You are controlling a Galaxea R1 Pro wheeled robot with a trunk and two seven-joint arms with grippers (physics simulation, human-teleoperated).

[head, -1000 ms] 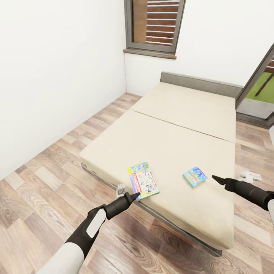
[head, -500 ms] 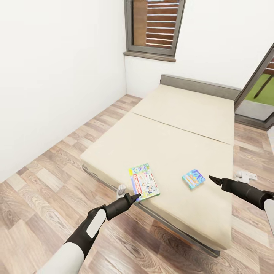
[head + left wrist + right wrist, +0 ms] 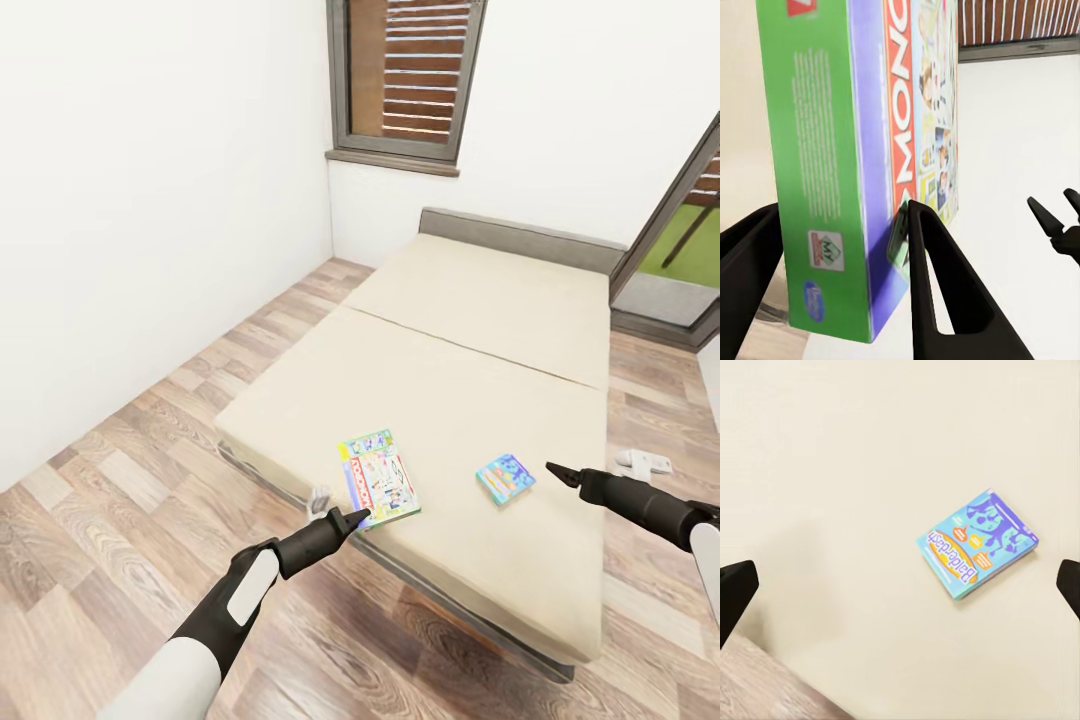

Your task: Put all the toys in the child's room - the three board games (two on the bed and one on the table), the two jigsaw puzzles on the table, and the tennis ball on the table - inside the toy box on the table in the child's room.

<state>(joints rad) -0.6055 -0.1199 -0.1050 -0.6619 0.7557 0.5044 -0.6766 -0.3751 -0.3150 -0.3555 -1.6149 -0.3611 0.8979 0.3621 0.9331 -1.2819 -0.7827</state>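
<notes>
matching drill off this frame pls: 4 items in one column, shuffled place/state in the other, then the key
1. large board game
2. small blue board game
3. left gripper
4. right gripper

A. open, hovering right of the small box
B. lying flat mid-mattress, untouched
C. held over the bed edge, between closed fingers
D. closed on the large box's corner

Pairs: 1-C, 2-B, 3-D, 4-A

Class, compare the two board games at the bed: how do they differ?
The Monopoly box is larger, with green sides, near the bed's front edge, between the left hand's fingers. The Balderdash box is smaller, blue, untouched, ahead of the right hand. Only the Balderdash box lies on the bed.
</notes>
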